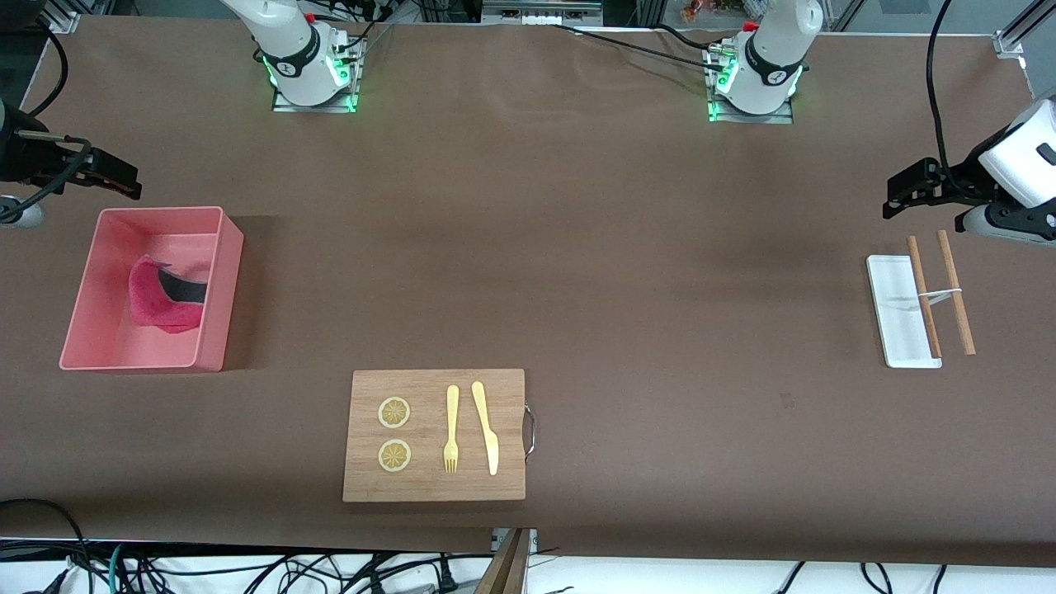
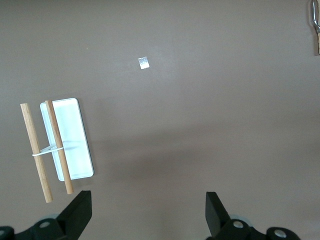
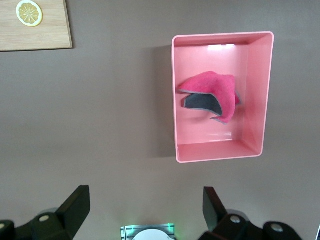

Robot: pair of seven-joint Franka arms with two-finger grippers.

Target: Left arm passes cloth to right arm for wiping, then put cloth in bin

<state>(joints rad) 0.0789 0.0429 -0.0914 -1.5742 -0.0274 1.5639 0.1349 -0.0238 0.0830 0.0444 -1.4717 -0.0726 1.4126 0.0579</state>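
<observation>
The cloth, pinkish-red with a dark grey underside showing, lies crumpled inside the salmon-pink bin toward the right arm's end of the table. The right wrist view shows the cloth resting on the bin's floor. My right gripper hangs open over bare table just outside the bin, holding nothing; in its own view the right gripper has only tabletop between its fingers. My left gripper is open and empty over the table at the left arm's end, and the left gripper shows only tabletop there.
A wooden board with two lemon slices, a fork and a knife lies at the middle, near the front camera. A flat white tray with two banded wooden sticks across it sits beside the left gripper.
</observation>
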